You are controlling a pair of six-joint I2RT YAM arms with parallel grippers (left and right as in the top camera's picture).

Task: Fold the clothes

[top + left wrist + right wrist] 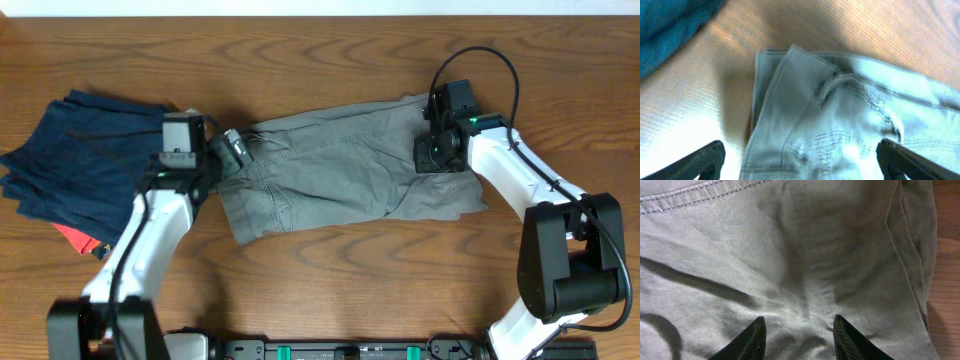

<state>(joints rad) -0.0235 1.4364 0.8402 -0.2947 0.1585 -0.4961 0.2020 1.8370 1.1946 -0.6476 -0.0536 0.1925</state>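
Observation:
The grey shorts lie spread across the middle of the table, waistband end at the left. My left gripper is open over the waistband corner; in the left wrist view its fingers stand wide apart on either side of the shorts' waistband and seams. My right gripper is open over the right part of the shorts; in the right wrist view its fingertips rest close above the wrinkled grey cloth, with nothing between them.
A stack of dark navy folded garments lies at the left, with a small red cloth piece under its front edge. The navy cloth shows in the left wrist view. Bare wooden table lies in front.

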